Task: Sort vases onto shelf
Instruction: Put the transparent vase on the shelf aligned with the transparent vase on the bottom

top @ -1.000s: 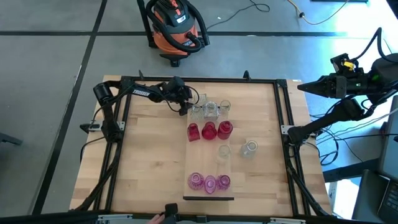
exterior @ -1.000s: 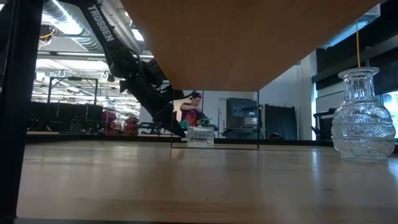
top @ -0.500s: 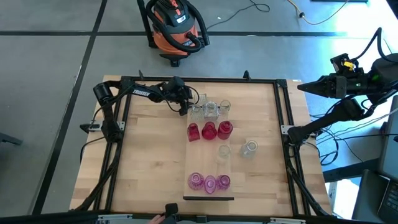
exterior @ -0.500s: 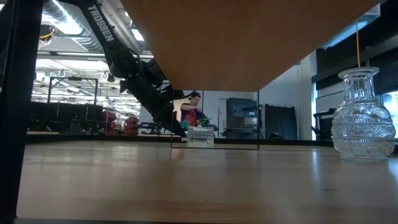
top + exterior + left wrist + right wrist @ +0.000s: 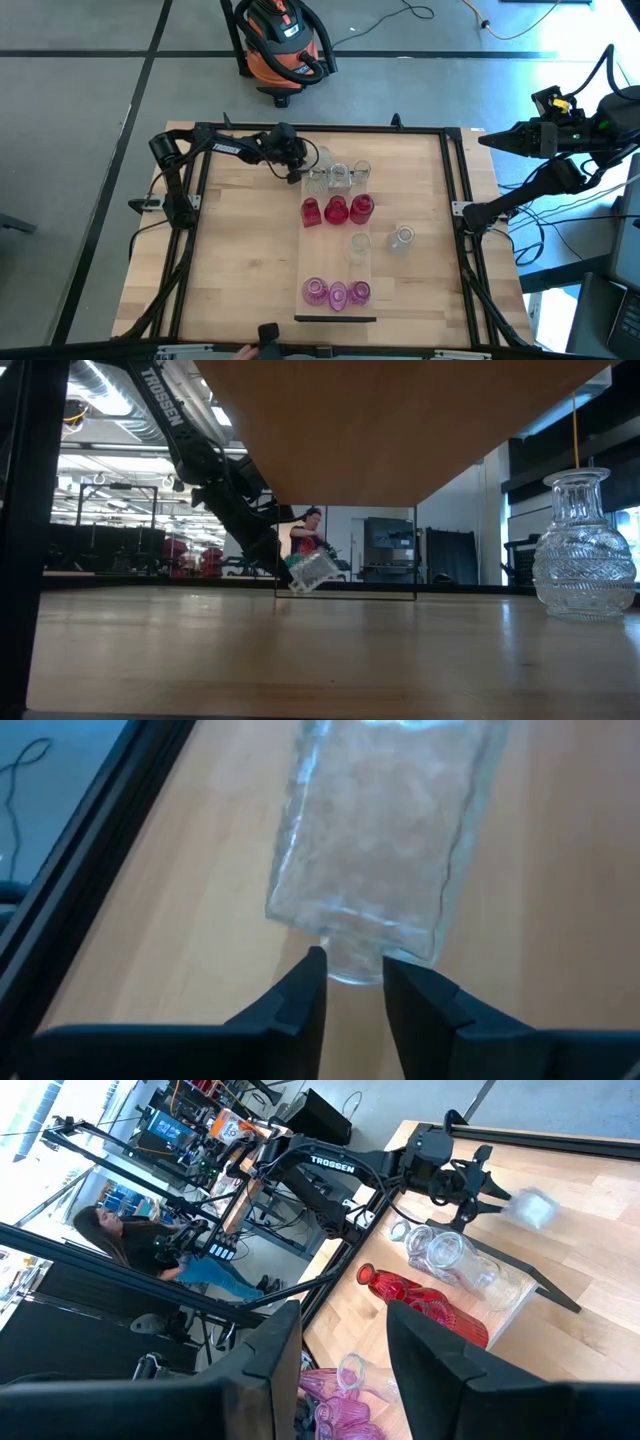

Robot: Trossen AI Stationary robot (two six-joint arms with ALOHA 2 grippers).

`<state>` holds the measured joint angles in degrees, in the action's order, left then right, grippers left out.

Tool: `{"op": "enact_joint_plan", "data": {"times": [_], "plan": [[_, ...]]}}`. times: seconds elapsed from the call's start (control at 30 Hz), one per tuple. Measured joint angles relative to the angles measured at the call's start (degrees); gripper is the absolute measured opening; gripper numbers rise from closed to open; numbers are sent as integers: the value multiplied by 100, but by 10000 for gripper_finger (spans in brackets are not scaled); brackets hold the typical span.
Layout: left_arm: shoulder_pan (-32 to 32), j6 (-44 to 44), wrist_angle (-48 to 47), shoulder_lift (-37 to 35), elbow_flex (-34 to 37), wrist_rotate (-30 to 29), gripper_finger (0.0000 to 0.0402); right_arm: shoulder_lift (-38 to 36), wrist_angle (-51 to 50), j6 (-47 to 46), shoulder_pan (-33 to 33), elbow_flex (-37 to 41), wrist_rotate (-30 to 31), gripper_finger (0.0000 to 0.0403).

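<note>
Your left gripper (image 5: pixel 350 982) was clamped on the neck of a clear square-bodied glass vase (image 5: pixel 385 840), held tilted just above the table beyond the far end of the pale wooden plank shelf (image 5: pixel 322 250). Your right gripper (image 5: pixel 340 1342) waited off the table's right side, fingers apart.

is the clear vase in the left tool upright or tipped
Tipped. In the low view the clear vase hangs at a slant, lifted off the table, and the left wrist view shows the left tool shut on its neck.

The left gripper (image 5: pixel 352 982) pinches the neck of a clear glass vase (image 5: pixel 380 840) w/ two dark fingers (image 5: pixel 296 1005), over the wood tabletop (image 5: pixel 175 920).
</note>
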<state>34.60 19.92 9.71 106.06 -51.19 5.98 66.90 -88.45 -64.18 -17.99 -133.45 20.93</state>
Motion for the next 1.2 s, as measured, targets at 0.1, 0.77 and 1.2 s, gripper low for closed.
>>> {"op": "enact_joint_plan", "data": {"times": [0.1, 0.77, 1.2], "plan": [[90, -28, -214, -15, -1, -41, 70, -1, 0, 0, 0, 0, 0, 131], [475, -438, -1340, -154, -3, -44, 1, 1, 0, 0, -1, -1, -2, 131], [1102, 16, -1250, -1026, 8, 257, 0, -1, 1, 0, 1, 1, 0, 131]]}}
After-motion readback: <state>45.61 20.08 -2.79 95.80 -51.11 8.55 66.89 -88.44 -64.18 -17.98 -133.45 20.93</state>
